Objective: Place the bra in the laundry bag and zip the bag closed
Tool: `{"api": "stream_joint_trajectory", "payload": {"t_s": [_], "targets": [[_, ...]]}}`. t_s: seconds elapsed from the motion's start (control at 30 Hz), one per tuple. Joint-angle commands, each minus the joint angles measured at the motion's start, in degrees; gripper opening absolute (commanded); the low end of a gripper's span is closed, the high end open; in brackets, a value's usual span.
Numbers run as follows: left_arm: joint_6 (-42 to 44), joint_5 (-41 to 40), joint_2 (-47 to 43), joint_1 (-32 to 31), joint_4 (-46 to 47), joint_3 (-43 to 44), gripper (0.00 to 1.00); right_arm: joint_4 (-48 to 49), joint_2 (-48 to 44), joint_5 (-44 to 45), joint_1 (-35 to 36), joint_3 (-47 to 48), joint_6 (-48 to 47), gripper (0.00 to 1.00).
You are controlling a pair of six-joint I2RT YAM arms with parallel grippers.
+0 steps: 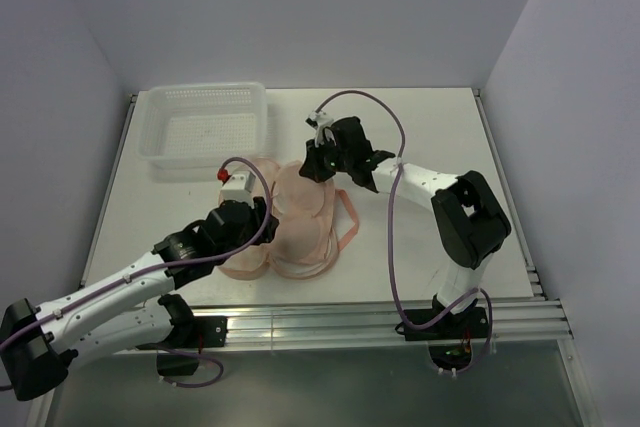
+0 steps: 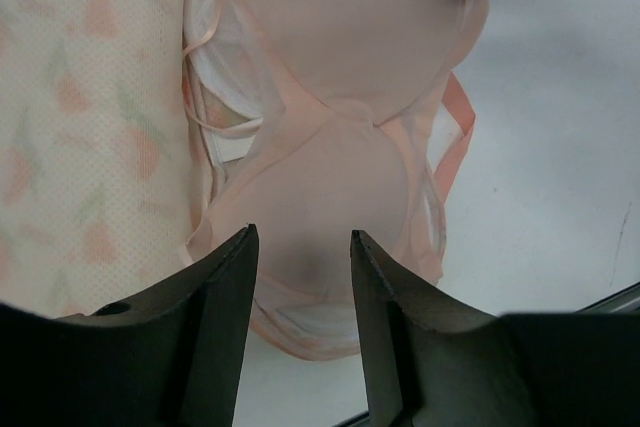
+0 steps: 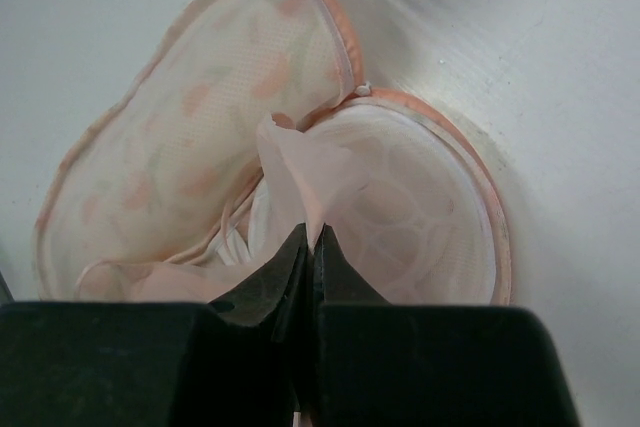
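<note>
Basket [image 1: 205, 132] of white lattice sits in the far left corner of the bench [image 1: 440, 237]. Just right of the basket's near side and nearer the front, the left jaws hang over the middle of the bench, half wide. In the left wrist view they stand on either side of one rounded cup of the bra [image 2: 340, 77]; I cannot tell whether they touch the fabric. The bag [image 1: 300, 252] lies open in the middle of the bench, left of centre, with its two-lobed halves spread apart. In the right wrist view its mesh lining [image 3: 170, 127] faces up, with the wedge print showing through and the pink zipper rim [image 3: 335, 27] running around both halves. The bra, plain pale peach, lies on the open bag beside the bare half, cups up, and a strap [image 2: 455, 137] loops off its right side onto the bench. Right of that, toward the far edge, the right jaws are pinched tight on a raised fold of the bra [image 3: 300, 167], above the far part of the bag's right half.
</note>
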Motion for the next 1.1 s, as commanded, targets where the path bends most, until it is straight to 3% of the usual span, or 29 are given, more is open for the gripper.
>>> {"api": "stream_joint_trajectory", "payload": {"t_s": [0.0,0.47,0.83,1.07], "targets": [[-0.77,-1.57,0.9,0.18,4.41,-0.68,0.48,2.3,-2.28,1.43,0.5,-1.0,0.54,0.04],[-1.65,-1.31,10.05,0.27,11.34,-2.09,0.53,3.62,-2.55,-0.33,0.5,-1.26,1.95,0.05],[-3.58,-5.17,10.5,0.18,4.59,-2.7,0.55,-0.16,-0.97,-1.91,0.93,0.49,2.21,0.06],[-4.37,-6.93,8.38,0.27,1.95,-1.04,0.6,-4.65,4.82,1.69,1.38,3.48,4.49,0.15]]}}
